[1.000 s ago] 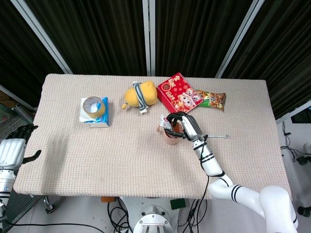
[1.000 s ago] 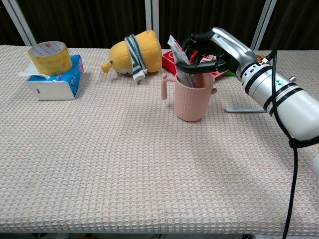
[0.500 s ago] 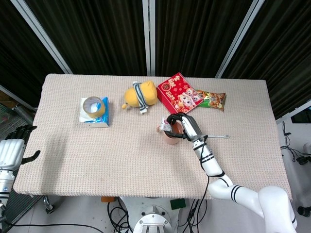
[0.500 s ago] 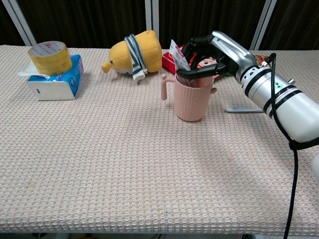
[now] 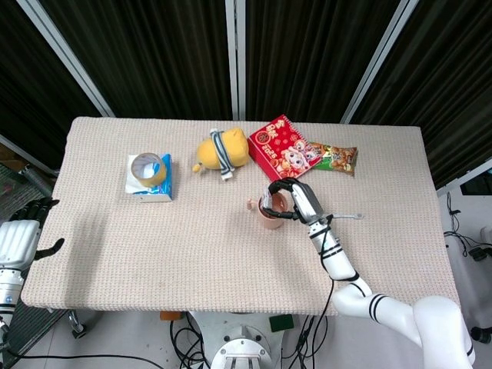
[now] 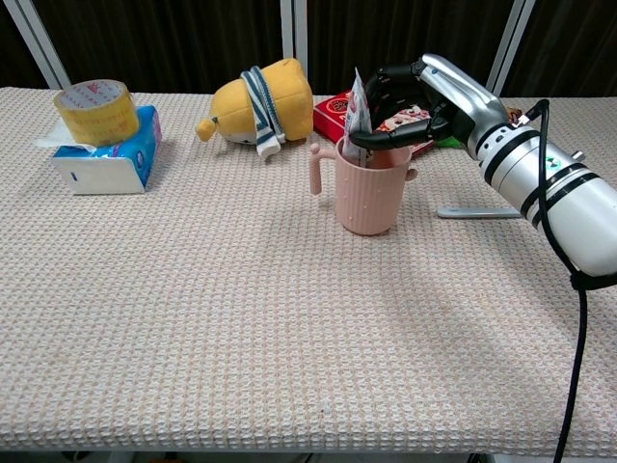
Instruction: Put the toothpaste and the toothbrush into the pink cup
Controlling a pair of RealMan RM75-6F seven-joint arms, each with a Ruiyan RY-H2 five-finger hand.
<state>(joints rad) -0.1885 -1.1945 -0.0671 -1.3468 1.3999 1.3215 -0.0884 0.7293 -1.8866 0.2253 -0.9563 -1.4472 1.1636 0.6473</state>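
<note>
The pink cup (image 5: 271,218) (image 6: 372,199) stands mid-table, its handle to the left. The toothpaste (image 6: 358,110) stands nearly upright in it, its flat end sticking above the rim. My right hand (image 5: 293,200) (image 6: 421,99) hovers over the cup's right rim, its fingers and thumb curled around the tube. The toothbrush (image 5: 347,217) (image 6: 476,212), silver-grey, lies flat on the cloth to the right of the cup, under my right forearm. My left hand (image 5: 20,239) hangs off the table's left edge, holding nothing, fingers apart.
A yellow tape roll (image 6: 95,111) sits on a blue tissue pack (image 6: 111,157) at the far left. Behind the cup lie a yellow plush toy (image 6: 260,100), a red packet (image 5: 282,146) and a snack bag (image 5: 334,159).
The toothpaste has swung from leaning left to nearly upright in the cup. My right hand has drifted slightly right with it. The left hand has not moved.
</note>
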